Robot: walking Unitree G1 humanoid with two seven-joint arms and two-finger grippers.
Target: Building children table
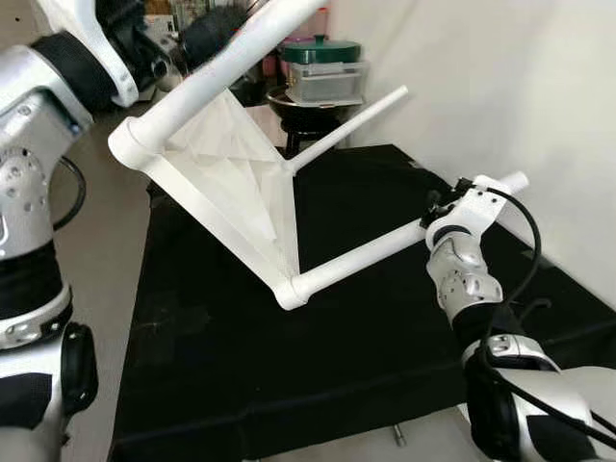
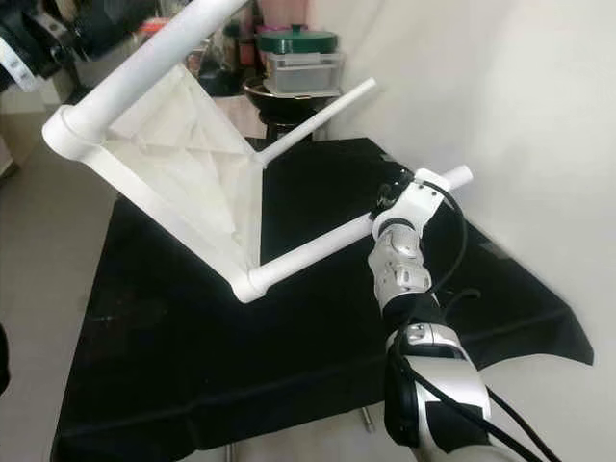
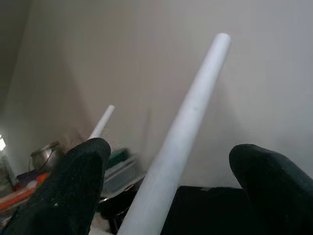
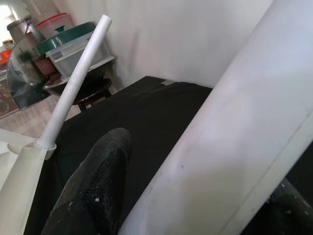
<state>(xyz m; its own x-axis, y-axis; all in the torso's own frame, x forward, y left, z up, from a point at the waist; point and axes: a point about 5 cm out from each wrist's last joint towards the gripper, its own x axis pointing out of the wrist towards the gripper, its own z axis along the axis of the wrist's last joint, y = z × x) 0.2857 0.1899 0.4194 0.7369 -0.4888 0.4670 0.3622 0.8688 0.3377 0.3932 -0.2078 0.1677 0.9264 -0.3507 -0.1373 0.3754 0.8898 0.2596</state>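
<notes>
A white children's table [image 1: 236,168] is held tilted on edge above a black cloth [image 1: 241,375], its lowest corner [image 1: 289,294] down at the cloth. My right gripper [image 1: 450,207] is shut on the far end of the lower leg [image 1: 366,255]; in the right wrist view that leg [image 4: 220,137] is pressed between the black fingers [image 4: 95,191]. My left gripper [image 3: 171,152] is up at the top left, open, with the upper leg [image 3: 186,117] running between its fingers and a gap on one side. A third leg [image 1: 346,130] points away toward the back.
The black cloth covers a low surface; its front edge [image 1: 289,448] is near me. Stacked containers with a green lid [image 1: 322,67] and a dark bowl stand behind. A white wall [image 1: 500,87] closes the right side. Bare floor [image 1: 106,221] lies on the left.
</notes>
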